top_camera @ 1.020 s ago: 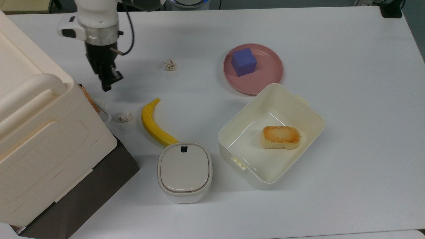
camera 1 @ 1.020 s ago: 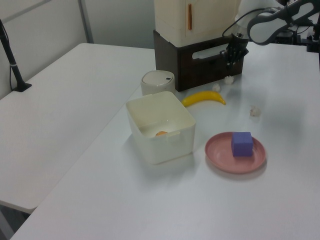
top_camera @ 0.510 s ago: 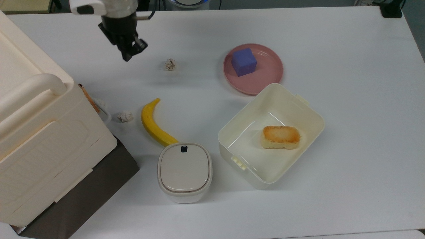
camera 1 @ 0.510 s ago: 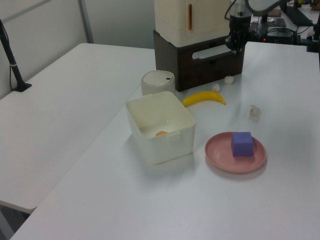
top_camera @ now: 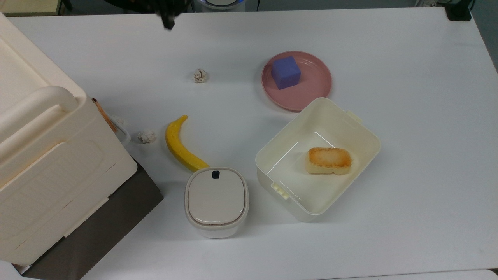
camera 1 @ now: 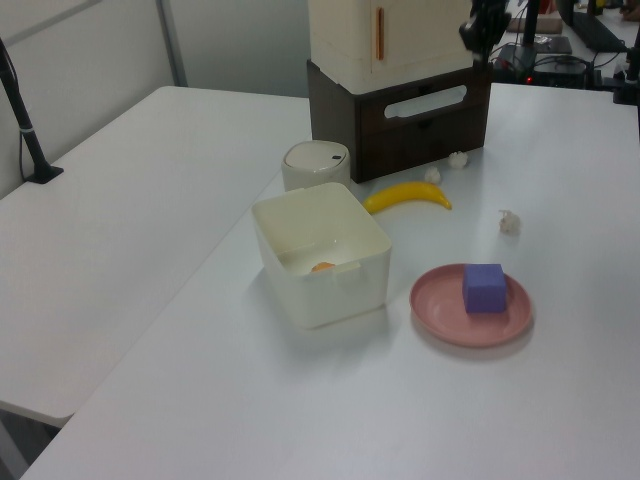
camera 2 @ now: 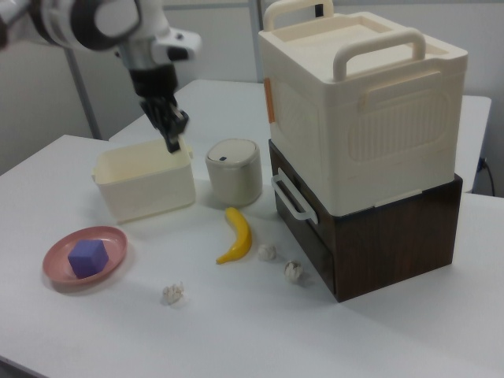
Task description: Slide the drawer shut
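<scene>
Drawer sits closed as before; gripper has lifted away.

Dark cabinet and cream box at the table's far edge, food items laid out before it

The drawer, white loop handle on its front, sits flush in the dark wood cabinet under a cream plastic box; the gripper hangs high by the table's edge, clear of the cabinet. Nearer lie a lidded round container, a banana, three crumpled paper balls, an open cream container and a pink plate bearing a purple cube.
</scene>
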Robot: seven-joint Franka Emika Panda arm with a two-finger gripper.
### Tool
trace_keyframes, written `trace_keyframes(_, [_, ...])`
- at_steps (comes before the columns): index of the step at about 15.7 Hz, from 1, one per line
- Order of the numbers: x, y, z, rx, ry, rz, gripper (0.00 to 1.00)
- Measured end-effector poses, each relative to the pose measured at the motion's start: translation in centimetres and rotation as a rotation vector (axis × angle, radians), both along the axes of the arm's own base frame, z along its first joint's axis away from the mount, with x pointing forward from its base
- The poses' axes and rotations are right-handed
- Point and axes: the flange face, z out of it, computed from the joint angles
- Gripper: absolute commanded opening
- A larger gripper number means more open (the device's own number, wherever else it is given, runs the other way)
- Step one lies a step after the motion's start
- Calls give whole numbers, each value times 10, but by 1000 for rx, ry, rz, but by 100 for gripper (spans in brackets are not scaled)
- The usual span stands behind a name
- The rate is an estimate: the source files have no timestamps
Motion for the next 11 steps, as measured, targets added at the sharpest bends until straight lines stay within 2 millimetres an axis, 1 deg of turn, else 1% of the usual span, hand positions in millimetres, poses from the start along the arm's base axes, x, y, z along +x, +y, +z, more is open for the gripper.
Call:
trace_keyframes(3, [-23,13,40,43,-26,17,0])
trace_keyframes(4, [-29,15,49,50,-24,23,12])
trace_keyframes(5, [-33,18,55,53,-21,28,41])
trace_keyframes(6, [-35,19,59,53,-21,33,61])
trace_keyframes(8, [-35,22,59,53,-19,43,100])
trace_keyframes(11, [-31,23,55,54,-10,45,100])
